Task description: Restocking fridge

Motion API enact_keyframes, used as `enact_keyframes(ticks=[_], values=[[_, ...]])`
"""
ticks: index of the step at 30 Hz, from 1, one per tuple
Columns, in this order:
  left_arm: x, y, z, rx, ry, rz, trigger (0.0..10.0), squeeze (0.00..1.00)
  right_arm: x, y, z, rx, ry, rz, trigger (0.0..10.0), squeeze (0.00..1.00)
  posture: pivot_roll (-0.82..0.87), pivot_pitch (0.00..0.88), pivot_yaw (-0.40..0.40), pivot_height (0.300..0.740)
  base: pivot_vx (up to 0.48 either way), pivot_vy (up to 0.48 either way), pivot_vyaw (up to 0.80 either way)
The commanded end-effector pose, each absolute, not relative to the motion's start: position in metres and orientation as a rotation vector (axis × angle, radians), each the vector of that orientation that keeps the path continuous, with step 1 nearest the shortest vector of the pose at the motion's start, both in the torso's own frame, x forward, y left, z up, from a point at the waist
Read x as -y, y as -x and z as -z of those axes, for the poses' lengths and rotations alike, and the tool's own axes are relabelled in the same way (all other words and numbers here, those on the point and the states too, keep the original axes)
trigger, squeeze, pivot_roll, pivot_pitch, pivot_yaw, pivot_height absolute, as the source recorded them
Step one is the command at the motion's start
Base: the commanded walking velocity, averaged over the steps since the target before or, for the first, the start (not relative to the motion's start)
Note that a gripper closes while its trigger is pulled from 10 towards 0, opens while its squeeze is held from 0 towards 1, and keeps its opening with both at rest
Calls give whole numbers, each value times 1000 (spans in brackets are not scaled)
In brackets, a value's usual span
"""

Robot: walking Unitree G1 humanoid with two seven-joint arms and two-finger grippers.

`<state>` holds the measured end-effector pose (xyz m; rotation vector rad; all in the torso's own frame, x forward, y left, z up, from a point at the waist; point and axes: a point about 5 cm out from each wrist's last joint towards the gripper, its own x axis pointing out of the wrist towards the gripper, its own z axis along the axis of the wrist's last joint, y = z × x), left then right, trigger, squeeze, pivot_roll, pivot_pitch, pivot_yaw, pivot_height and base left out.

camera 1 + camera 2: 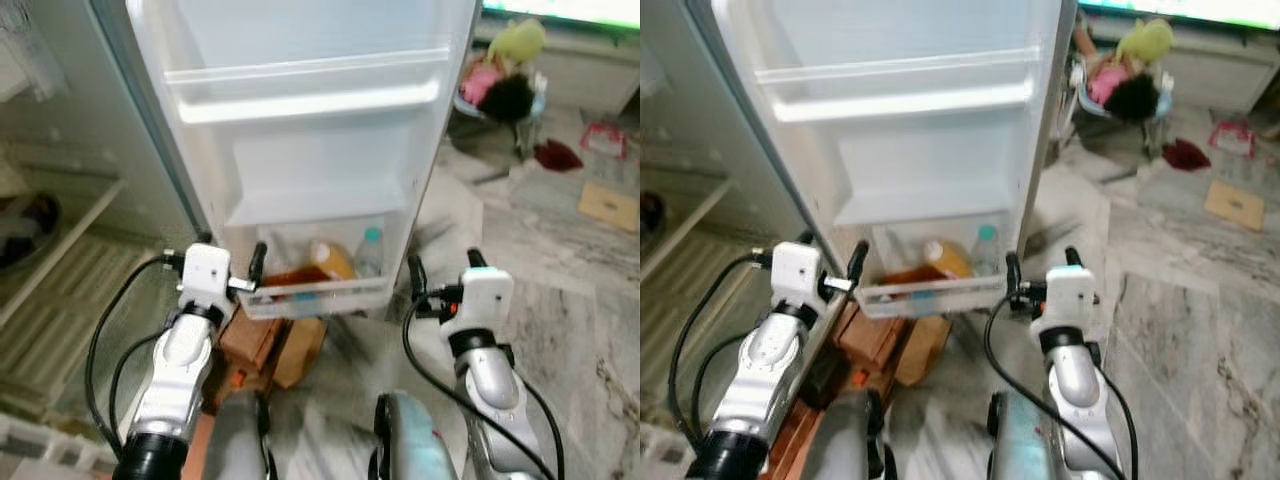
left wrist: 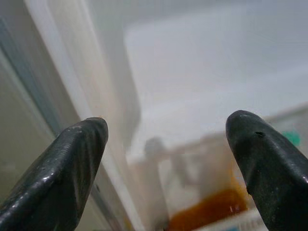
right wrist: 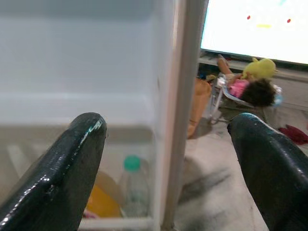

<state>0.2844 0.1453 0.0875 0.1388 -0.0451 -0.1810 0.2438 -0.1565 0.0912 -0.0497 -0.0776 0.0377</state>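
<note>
We face the open fridge door (image 1: 320, 150), white, with a bare upper shelf (image 1: 310, 85) and a clear bottom bin (image 1: 320, 295). In the bin stand a bottle (image 1: 369, 253) with a green cap and an orange-yellow jug (image 1: 333, 260) just beside it; something reddish-brown lies lower in front, too blurred to name. Our left gripper (image 1: 232, 262) hovers at the bin's left corner, fingers spread wide. Our right gripper (image 1: 442, 268) hangs just off the door's outer edge, also wide, holding nothing. A cardboard box (image 1: 270, 345) sits on the floor below.
</note>
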Motion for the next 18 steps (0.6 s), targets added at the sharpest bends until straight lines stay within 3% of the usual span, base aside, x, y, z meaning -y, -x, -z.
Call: enact_keyframes(ticks=[1, 18], values=[[-145, -286, -89, 55, -150, 175, 10000, 0, 153, -245, -98, 98, 42, -60, 10000, 0, -35, 0, 21, 739, 0, 0, 0], [-138, -287, -89, 74, -160, 185, 10000, 0, 155, -250, -97, 80, 38, -56, 10000, 0, -44, 0, 10, 740, 0, 0, 0]])
